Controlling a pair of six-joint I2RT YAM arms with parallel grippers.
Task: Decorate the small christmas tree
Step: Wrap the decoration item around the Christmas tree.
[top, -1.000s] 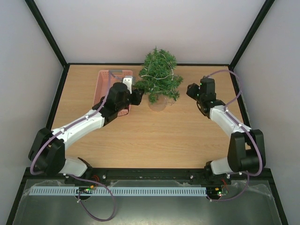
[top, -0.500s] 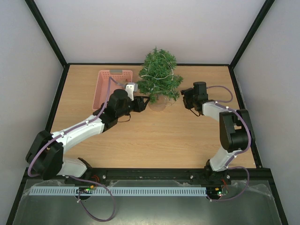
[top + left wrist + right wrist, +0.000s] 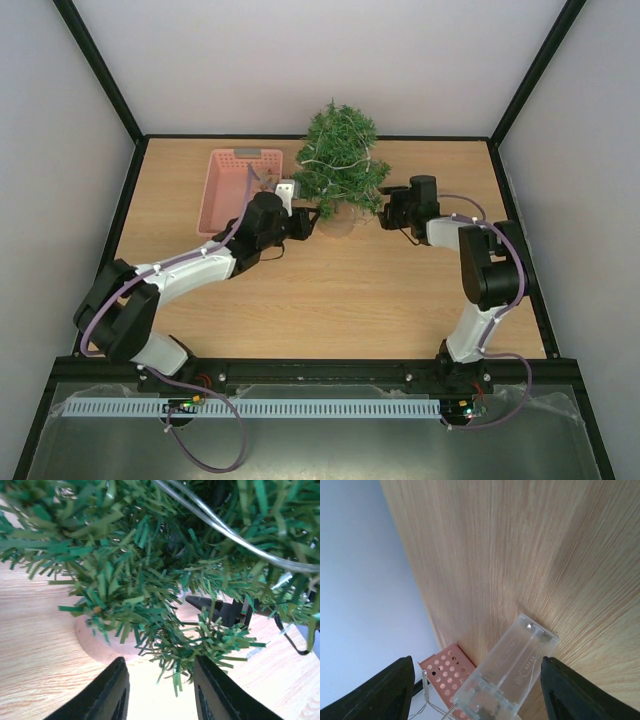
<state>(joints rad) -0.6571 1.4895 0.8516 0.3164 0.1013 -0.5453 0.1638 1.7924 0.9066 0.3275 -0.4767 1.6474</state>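
Closed in on the tree [image 3: 340, 165] since a second ago: left gripper [image 3: 303, 222] from its 8 o'clock, right gripper [image 3: 390, 212] from its 4 o'clock, both now low beside the base [image 3: 97, 642]. Find the tree upright at 12 o'clock on the table [image 3: 330, 300], with the basket [image 3: 232, 180] at its 3 o'clock. Looks like settling the light string [image 3: 225, 530] and its clear box [image 3: 507, 672] by the base: go slowly, keep the wire slack, steady the base rather than the bristles, avoid tipping. Left: spread apart, gripping nothing, fingers [image 3: 107, 692] straddling a low branch tip [image 3: 175, 667]. Right: spread wide, box lying between the fingers, seemingly ungripped.
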